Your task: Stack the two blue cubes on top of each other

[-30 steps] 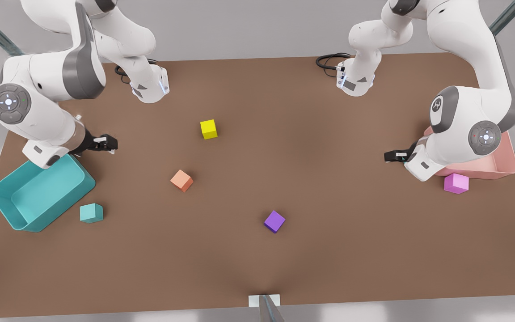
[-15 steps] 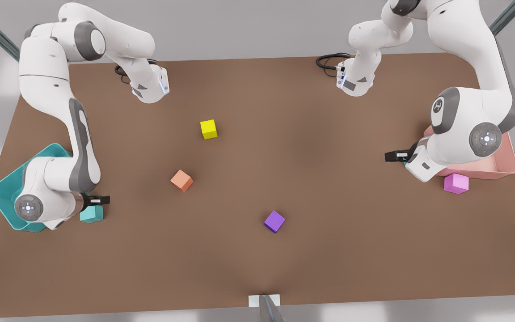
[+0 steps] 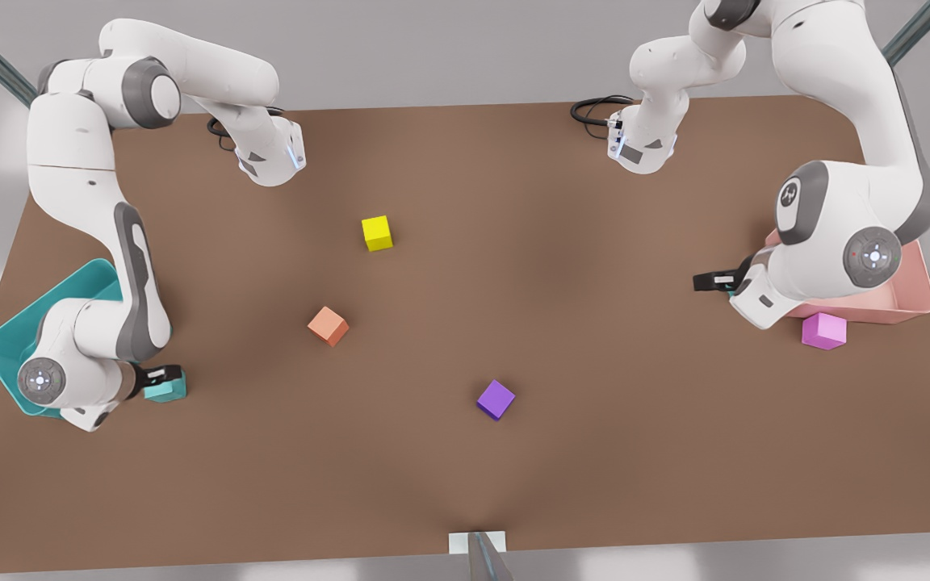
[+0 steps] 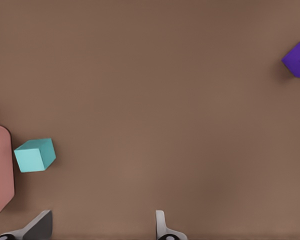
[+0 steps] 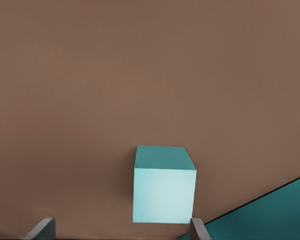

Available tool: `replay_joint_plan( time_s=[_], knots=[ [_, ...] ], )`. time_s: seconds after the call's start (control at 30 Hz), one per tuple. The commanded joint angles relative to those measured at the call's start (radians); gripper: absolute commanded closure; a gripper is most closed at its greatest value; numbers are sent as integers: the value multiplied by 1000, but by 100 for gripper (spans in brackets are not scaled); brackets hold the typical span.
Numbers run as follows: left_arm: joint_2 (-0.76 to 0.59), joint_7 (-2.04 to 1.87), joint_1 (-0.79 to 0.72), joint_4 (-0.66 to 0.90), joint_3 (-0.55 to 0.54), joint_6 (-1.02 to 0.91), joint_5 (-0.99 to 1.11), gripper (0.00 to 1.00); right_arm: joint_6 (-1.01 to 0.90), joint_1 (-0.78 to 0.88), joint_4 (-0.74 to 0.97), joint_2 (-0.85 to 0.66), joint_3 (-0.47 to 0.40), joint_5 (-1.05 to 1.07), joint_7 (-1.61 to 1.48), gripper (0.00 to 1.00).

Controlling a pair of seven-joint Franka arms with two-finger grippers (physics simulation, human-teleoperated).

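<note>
1. Stacking not started: both blue cubes sit on the table point(image 3: 465, 484), far apart.
2. Right gripper point(image 3: 163, 377) hangs spread wide over the left cube point(image 3: 168, 392).
3. Left gripper point(image 3: 715, 281), also wide, hovers near the right cube point(image 4: 35, 155) beside the pink tray point(image 3: 913, 303).

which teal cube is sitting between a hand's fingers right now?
The teal cube beside the teal tray, between the right hand's open fingers. The other teal cube, by the pink tray, lies off to one side of the left hand.
</note>
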Motion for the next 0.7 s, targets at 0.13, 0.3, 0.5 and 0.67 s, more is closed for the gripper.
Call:
replay_joint_plan(
  time_s=[0.13,0.3,0.5,0.67],
  knots=[
    [0,-8,0,0,-1,-7,0,0,123,-21,-24,14,1,-9,-432,0],
    [-1,-8,-3,0,-1,-26,0,0,163,-24,-25,43,1,75,-317,0],
    [0,-8,-5,0,-1,-27,0,0,166,-47,-37,49,1,97,-270,0],
    [0,-8,-5,0,-1,-26,0,0,155,-59,-51,49,-1,98,-211,0]
  ],
)
